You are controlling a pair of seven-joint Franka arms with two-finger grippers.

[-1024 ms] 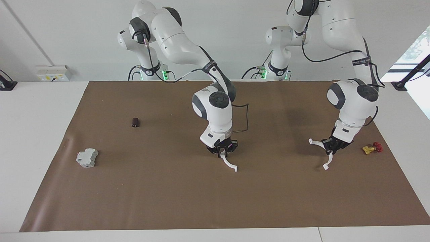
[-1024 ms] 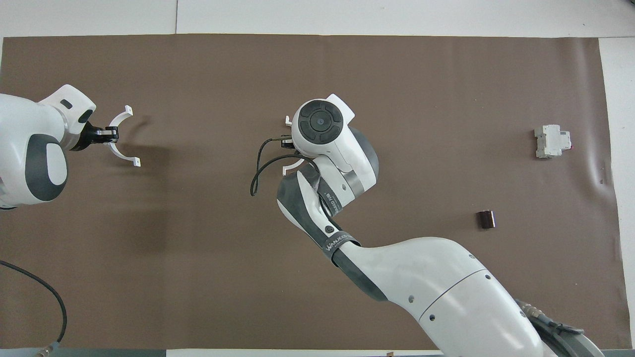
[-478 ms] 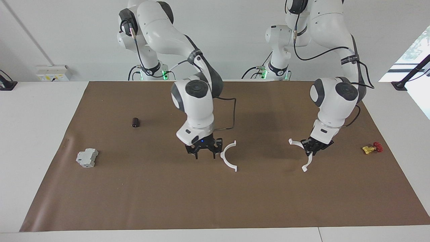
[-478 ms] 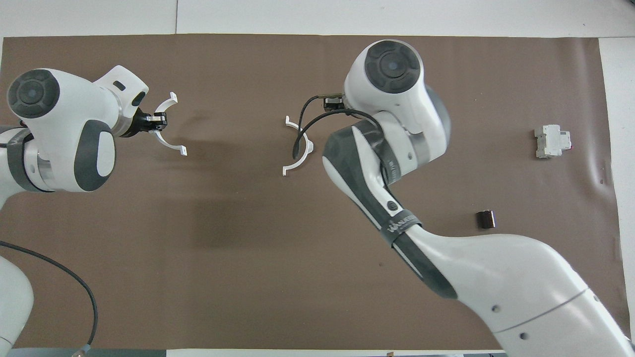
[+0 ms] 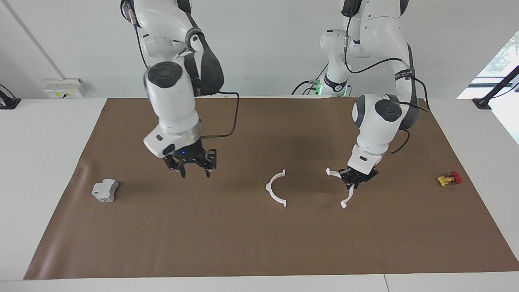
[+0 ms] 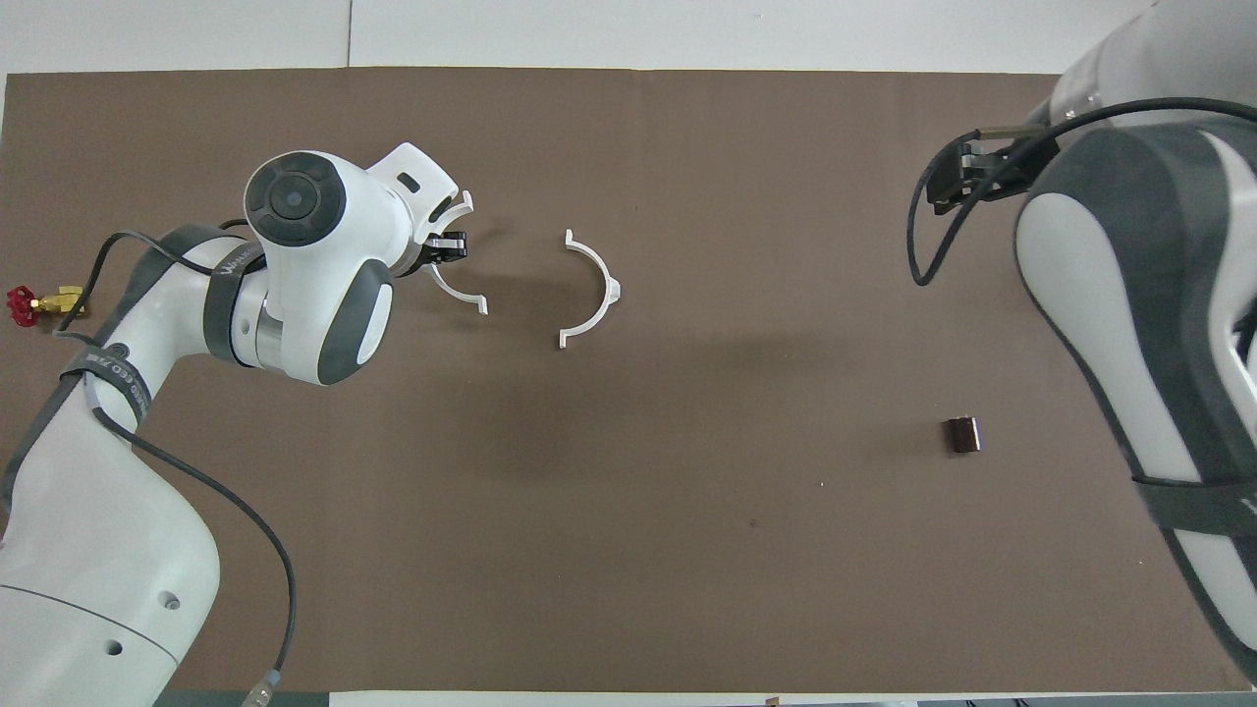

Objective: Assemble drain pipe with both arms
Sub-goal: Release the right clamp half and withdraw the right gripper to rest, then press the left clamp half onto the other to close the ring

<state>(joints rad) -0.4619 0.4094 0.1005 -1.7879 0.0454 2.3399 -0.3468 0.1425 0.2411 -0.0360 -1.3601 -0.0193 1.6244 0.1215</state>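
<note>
One white half-ring (image 5: pixel 275 190) (image 6: pixel 596 288) of the drain pipe lies flat on the brown mat (image 5: pixel 259 243) near its middle, with nothing touching it. The other half-ring (image 5: pixel 345 198) (image 6: pixel 460 291) hangs low over the mat beside it, toward the left arm's end, with my left gripper (image 5: pixel 353 182) (image 6: pixel 452 245) shut on its middle. The two pieces are a short gap apart. My right gripper (image 5: pixel 194 170) is up in the air with its fingers spread and nothing between them. In the overhead view only a part of the right gripper (image 6: pixel 951 179) shows.
A grey blocky part (image 5: pixel 105 190) sits near the right arm's end of the mat. A small yellow-and-red valve (image 5: pixel 448 178) (image 6: pixel 39 304) lies at the left arm's end. A small dark cylinder (image 6: pixel 961 434) lies nearer the robots, by the right arm.
The right gripper let go of its half-ring, opened, rose and swung toward the right arm's end. The left gripper carried its half-ring toward the middle, closer to the lying piece.
</note>
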